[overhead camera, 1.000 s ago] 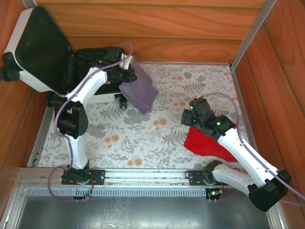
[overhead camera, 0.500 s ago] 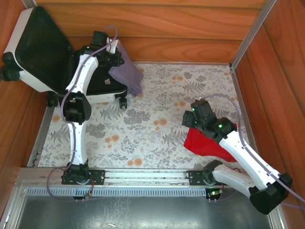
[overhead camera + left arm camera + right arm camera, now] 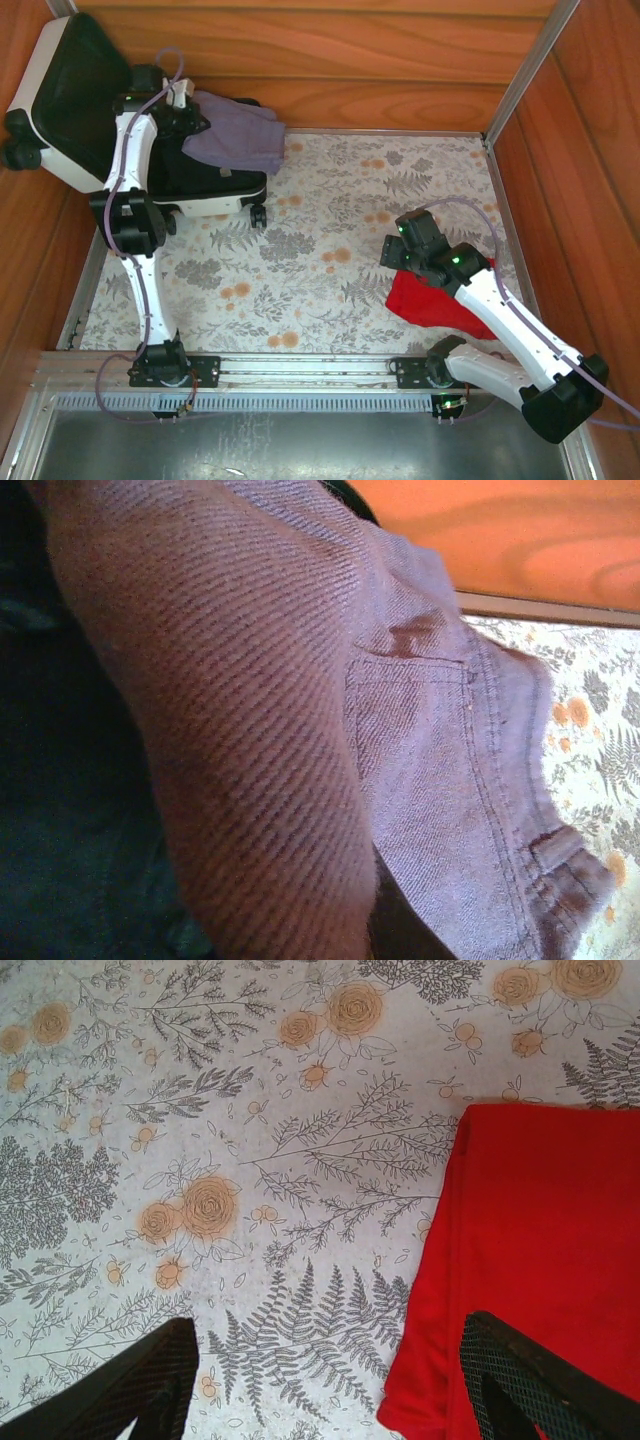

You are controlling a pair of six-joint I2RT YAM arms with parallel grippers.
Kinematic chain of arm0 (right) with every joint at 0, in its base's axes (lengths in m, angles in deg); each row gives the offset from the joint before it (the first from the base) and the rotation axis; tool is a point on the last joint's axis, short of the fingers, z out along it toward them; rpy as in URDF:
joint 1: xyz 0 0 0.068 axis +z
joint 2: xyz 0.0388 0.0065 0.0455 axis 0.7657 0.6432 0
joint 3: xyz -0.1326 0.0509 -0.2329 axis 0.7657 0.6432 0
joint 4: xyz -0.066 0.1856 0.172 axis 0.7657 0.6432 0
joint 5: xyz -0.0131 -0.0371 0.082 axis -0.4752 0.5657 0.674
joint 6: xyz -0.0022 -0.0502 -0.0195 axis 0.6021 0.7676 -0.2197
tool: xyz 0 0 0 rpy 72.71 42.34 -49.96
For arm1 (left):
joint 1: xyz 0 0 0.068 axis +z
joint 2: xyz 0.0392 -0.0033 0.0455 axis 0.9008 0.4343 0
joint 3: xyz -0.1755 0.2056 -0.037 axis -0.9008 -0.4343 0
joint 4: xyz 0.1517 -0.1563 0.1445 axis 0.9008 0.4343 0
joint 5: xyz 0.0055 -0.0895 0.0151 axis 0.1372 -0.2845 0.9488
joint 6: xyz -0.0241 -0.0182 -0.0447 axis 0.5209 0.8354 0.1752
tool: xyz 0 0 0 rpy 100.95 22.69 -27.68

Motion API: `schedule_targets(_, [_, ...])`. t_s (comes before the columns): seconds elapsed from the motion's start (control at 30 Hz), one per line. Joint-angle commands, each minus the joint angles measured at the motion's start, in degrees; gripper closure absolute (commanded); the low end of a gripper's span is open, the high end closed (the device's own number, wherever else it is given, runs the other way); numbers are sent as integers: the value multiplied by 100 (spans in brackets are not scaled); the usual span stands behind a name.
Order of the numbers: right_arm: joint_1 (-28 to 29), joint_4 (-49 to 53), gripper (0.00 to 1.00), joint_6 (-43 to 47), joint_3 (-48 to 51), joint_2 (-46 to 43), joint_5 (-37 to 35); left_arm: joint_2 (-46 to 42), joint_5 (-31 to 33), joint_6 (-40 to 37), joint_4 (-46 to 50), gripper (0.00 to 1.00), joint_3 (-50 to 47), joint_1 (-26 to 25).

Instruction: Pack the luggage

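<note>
Where the counter [image 3: 330,200] spreads: beneath both tools, we see a cloth printed with grey ferns and orange flowers [image 3: 250,1110], walled in by wood panels [image 3: 330,50].
Luggage [image 3: 75,100]: we find it open, below and to the left of the left tool and well apart from the right tool. Its white lid stands up showing black lining. The base lies flat on the counter with black wheels on its near side.
Purple garment [image 3: 235,140]: twill weave with a stitched pocket, seen close in the left wrist view [image 3: 300,730]. It hangs from the left tool and trails to that tool's right, over the open base and out past its right rim.
Red cloth [image 3: 425,300]: lying on the counter just below the right tool. In the right wrist view [image 3: 550,1260] we see its edge under the tool's right finger.
Left tool [image 3: 190,118]: narrow, clamped on the purple garment, raised above the luggage base.
Right tool [image 3: 392,250]: wide, holding nothing. We see bare counter between its fingers [image 3: 330,1390].
</note>
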Motion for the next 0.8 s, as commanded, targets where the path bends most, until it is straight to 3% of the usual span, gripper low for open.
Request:
schedule_targets(0.0, [-25,135,27,-76,-71,10,18,17,70,-115,-306,100,-8,113])
schedule_targets(0.7, [-27,126,28,-72,-78,62,114,-324,1264,-481,-367,98,-1090,315])
schedule_targets(0.73, [-26,126,28,-66,-79,62,124,-336,1327,-478,-378,89,-1127,331])
schedule_targets(0.77, [-27,134,28,-59,-79,62,132,-341,1473,-444,-391,57,-1146,333])
